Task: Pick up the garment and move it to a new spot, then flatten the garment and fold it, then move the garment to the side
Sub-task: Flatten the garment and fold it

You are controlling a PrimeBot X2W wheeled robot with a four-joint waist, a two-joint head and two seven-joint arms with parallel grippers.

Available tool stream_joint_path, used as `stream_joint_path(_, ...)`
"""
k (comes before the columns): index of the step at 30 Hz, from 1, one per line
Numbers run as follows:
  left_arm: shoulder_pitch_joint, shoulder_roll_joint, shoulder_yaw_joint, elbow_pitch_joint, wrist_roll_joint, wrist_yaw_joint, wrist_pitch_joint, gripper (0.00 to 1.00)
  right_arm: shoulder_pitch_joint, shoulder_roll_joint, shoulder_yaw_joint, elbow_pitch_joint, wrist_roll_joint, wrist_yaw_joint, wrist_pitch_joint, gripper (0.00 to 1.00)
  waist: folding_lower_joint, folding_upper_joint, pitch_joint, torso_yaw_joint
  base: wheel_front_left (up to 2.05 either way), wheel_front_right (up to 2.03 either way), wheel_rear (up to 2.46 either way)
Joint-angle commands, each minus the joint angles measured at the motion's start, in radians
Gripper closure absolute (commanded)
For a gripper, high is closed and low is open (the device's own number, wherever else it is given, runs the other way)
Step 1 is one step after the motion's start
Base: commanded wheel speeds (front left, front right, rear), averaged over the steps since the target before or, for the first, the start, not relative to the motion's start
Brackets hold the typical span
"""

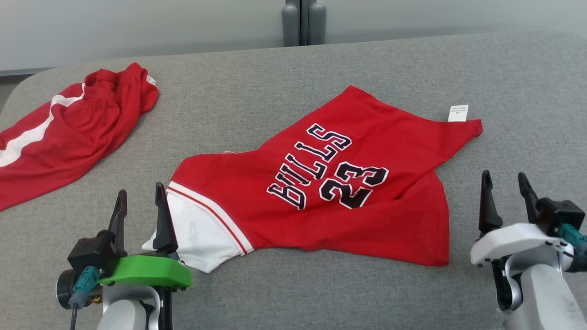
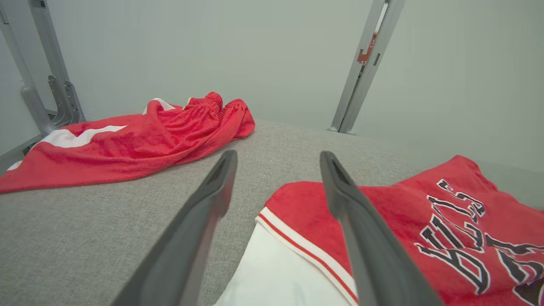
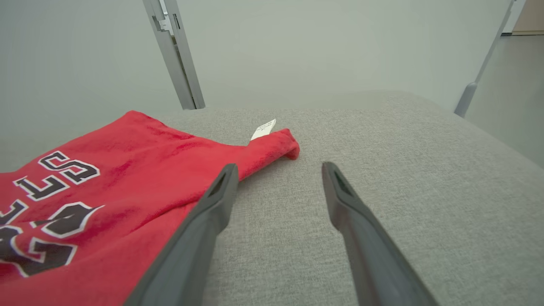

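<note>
Red jersey [image 1: 330, 192], BULLS 23 print up, lies spread but rumpled mid counter [image 1: 275, 78], white tag [image 1: 458, 113] at far right corner. Left hand [image 1: 140, 192] at jersey's white-trimmed near-left corner, fingers wide apart, holds nothing, one finger over white panel, contact unclear. Right hand [image 1: 504, 176] just beside jersey's right edge, fingers apart, empty. Both point away from robot, low over counter. Red shorts [image 1: 69, 137] bunched far left.

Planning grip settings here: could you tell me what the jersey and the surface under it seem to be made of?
Jersey: probably soft knit synthetic, matte red, draping in loose folds. Surface: seemingly grey woven upholstery fabric; its speckled weave shows, corners rounded like padding.
</note>
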Motion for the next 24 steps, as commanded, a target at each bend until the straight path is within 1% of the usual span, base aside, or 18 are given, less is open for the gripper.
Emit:
stream_joint_path(1,0.017,-0.007,0.009,-0.012,0.017,-0.011,0.0,0.0,-0.038,-0.003,0.011,0.019,-0.008,-0.001,0.012,0.0,0.0,0.0,0.001,0.0,0.0,0.0,0.0)
stream_joint_path(4,0.023,-0.022,0.013,-0.027,0.041,-0.028,0.0,0.0,-0.093,-0.002,0.036,0.074,-0.022,-0.001,0.061,0.0,0.0,0.0,0.007,0.008,0.0,0.0,0.0)
stream_joint_path(9,0.024,-0.042,0.016,-0.054,0.065,-0.054,0.0,0.0,-0.188,-0.003,0.087,0.168,-0.03,-0.001,0.206,0.0,0.0,0.0,0.034,0.034,0.0,0.0,0.0)
stream_joint_path(15,0.021,-0.05,0.013,-0.063,0.067,-0.068,0.0,0.0,-0.264,-0.014,0.069,0.254,-0.063,-0.002,0.356,0.0,0.0,0.0,0.062,0.072,0.0,0.0,0.0)
stream_joint_path(19,0.013,-0.052,0.008,-0.065,0.059,-0.067,0.0,0.0,-0.302,-0.017,0.07,0.292,-0.055,-0.001,0.417,0.0,0.0,0.0,0.075,0.094,0.0,0.0,0.0)
stream_joint_path(20,0.011,-0.052,0.004,-0.066,0.054,-0.065,0.0,0.0,-0.308,-0.021,0.07,0.3,-0.049,-0.001,0.429,0.07,0.0,0.0,0.076,0.098,0.0,0.0,0.0)
stream_joint_path(21,0.009,-0.052,-0.002,-0.067,0.051,-0.062,0.0,0.0,-0.316,-0.027,0.071,0.308,-0.046,-0.001,0.438,0.51,0.0,0.0,0.078,0.104,0.0,0.0,0.0)
stream_joint_path(22,0.008,-0.052,-0.006,-0.067,0.048,-0.062,0.0,0.0,-0.324,-0.031,0.075,0.313,-0.042,-0.001,0.444,0.73,0.0,0.0,0.079,0.108,0.0,0.0,0.0)
stream_joint_path(23,0.006,-0.052,-0.01,-0.067,0.045,-0.059,0.0,0.0,-0.334,-0.038,0.077,0.316,-0.039,-0.001,0.446,1.0,0.0,0.0,0.08,0.113,0.0,0.0,0.0)
stream_joint_path(24,0.005,-0.052,-0.015,-0.068,0.041,-0.056,0.0,0.0,-0.343,-0.044,0.077,0.318,-0.038,-0.001,0.447,1.0,0.0,0.0,0.08,0.118,0.0,0.0,0.0)
